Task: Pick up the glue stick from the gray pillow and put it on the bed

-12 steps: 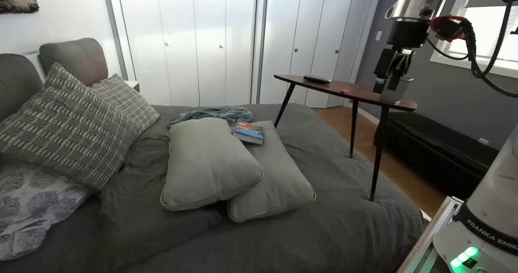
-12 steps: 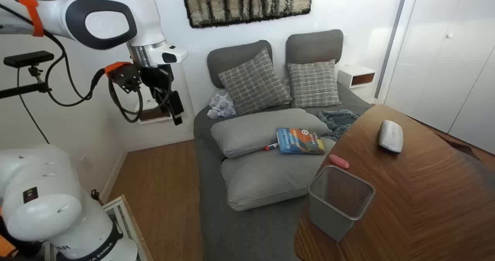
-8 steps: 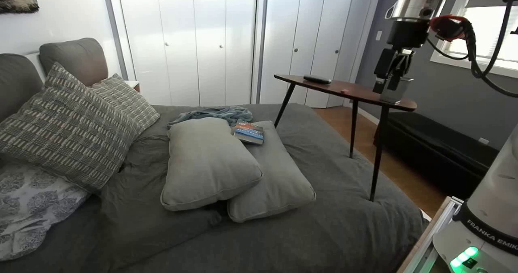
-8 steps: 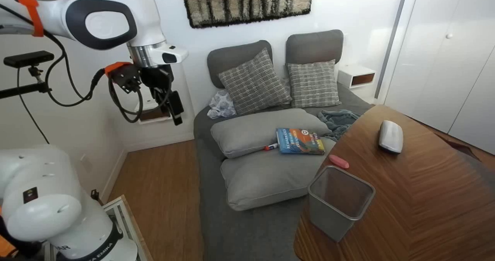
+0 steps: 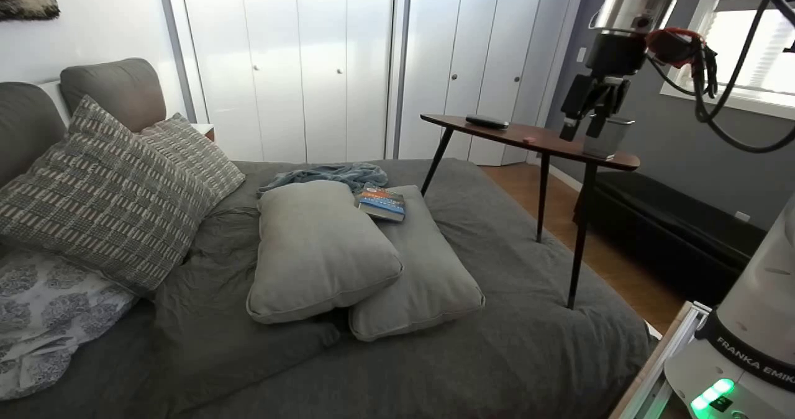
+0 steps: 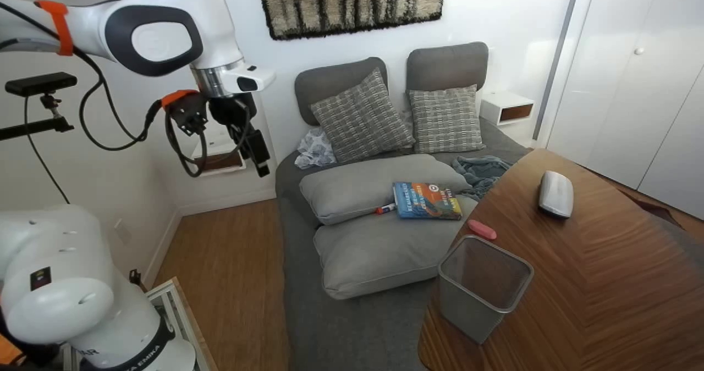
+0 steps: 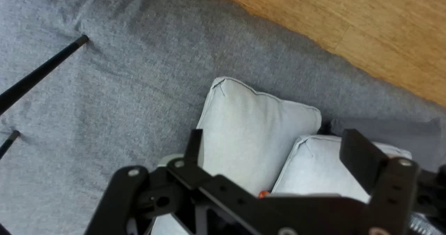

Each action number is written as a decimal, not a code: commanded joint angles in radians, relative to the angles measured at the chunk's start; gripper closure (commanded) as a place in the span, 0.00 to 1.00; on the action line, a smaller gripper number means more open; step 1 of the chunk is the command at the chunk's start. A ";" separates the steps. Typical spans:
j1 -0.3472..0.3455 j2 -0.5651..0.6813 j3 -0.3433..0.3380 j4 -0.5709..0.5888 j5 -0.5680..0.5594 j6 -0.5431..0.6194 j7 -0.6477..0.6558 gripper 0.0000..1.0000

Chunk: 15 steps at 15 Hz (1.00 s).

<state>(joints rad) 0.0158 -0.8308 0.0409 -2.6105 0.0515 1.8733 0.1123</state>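
Resting on the lower gray pillow (image 6: 385, 258), right along the edge of the upper gray pillow (image 6: 357, 187), the glue stick (image 6: 386, 208) turns its orange-red cap away from a colorful book (image 6: 427, 200) just beside it; whether the two touch, I cannot tell. The pillows overlap on the bed (image 6: 357, 338). Raised above and well apart from the glue stick hangs the tool (image 7: 270, 146), released, its fingers (image 7: 362, 158) spread wide.

Toward the foot of the bed, a brown wooden tabletop (image 6: 599, 283) stands on dark legs (image 5: 580, 239) that reach down to the bedding. Near its corner a smoky, see-through bin (image 6: 466, 308) sits upright, its top open; brown shows through its walls, and its bottom is too dim to read. Just beside the bin lies a small pink oblong object (image 6: 482, 229), and farther along, a pale-topped rounded object (image 6: 556, 193).

Toward the head, a blue-gray blanket (image 6: 481, 173) is bunched near the pillows, and patterned cushions (image 6: 363, 121) lean by the headboard pads (image 6: 448, 66). Past them is a white nightstand (image 6: 506, 100) with an open compartment, brown inside.
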 commanded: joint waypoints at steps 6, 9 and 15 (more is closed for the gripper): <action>-0.059 0.362 -0.007 0.067 0.032 0.395 0.102 0.00; -0.056 0.540 -0.042 0.141 0.074 0.426 0.097 0.00; -0.063 0.677 -0.078 0.193 0.095 0.416 0.091 0.00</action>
<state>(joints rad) -0.0454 -0.1515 -0.0396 -2.4177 0.1465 2.2909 0.2037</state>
